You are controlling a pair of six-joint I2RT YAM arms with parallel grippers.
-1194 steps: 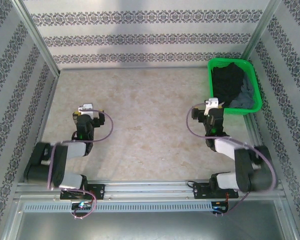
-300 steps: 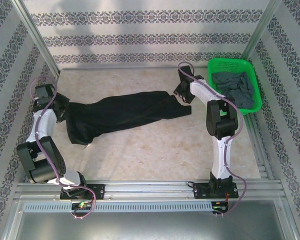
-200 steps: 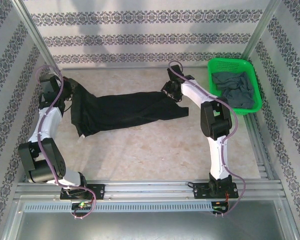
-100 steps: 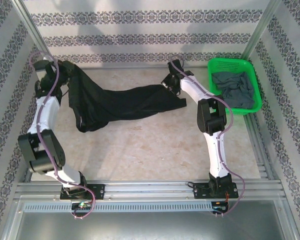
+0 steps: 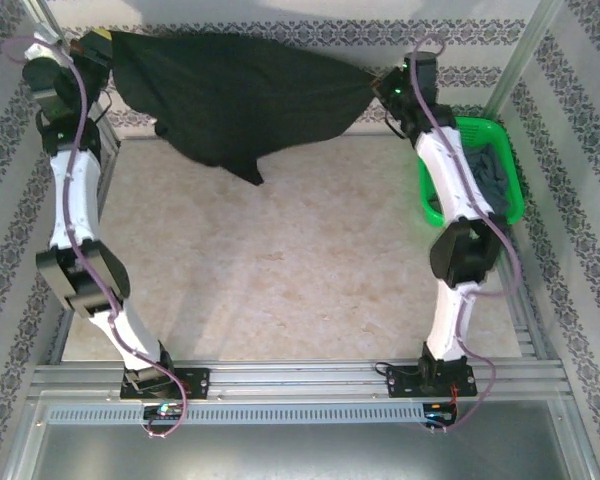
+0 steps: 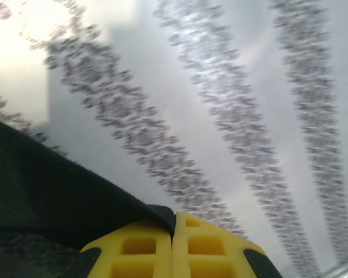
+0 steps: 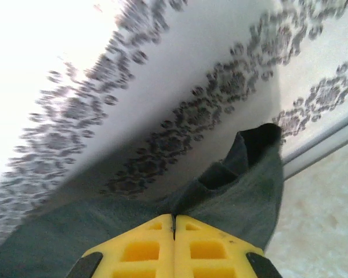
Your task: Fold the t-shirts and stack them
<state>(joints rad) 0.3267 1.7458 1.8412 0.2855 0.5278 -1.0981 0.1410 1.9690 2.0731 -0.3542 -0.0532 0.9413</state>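
The black t-shirt (image 5: 235, 98) hangs stretched in the air across the back of the cell, high above the table, its lower edge sagging to a point. My left gripper (image 5: 108, 45) is shut on its left corner, and the cloth (image 6: 52, 200) runs off to the left of the yellow fingers (image 6: 133, 249). My right gripper (image 5: 380, 88) is shut on the right corner; the cloth (image 7: 243, 197) bunches just past its yellow fingers (image 7: 209, 246). The slate grey t-shirt (image 5: 492, 180) lies in the basket, partly hidden by the right arm.
The green mesh basket (image 5: 510, 190) stands at the back right, close under the raised right arm. Patterned walls (image 5: 280, 35) enclose the back and sides. The beige table (image 5: 280, 260) lies bare below the shirt.
Both arms have lifted and pulled apart, raising the black t-shirt from the table into the air against the back wall. Before that, the shirt came out of the basket.
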